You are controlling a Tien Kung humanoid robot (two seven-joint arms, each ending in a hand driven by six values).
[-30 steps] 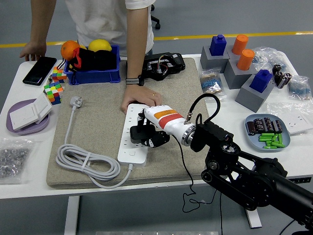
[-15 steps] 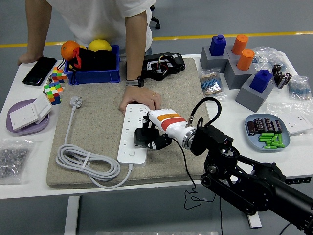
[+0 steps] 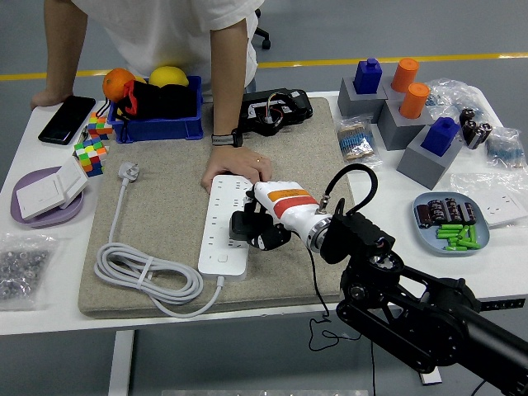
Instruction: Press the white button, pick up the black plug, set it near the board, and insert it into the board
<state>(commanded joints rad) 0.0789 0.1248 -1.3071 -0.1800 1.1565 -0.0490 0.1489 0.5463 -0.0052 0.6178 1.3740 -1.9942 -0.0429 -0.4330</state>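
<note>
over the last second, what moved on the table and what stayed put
The right hand, shut on the black plug, shifted slightly down and right over the white power strip. The person's hand kept holding the strip's far end; the strip and its cable stayed put.

White bench [image 3: 511,272] on a metal leg [image 3: 120,363], standing on a grey floor [image 3: 396,29] crossed by a yellow line [image 3: 396,59]. The castor base of a black chair [image 3: 262,35] shows beyond the far edge. Even, diffuse lighting.
</note>
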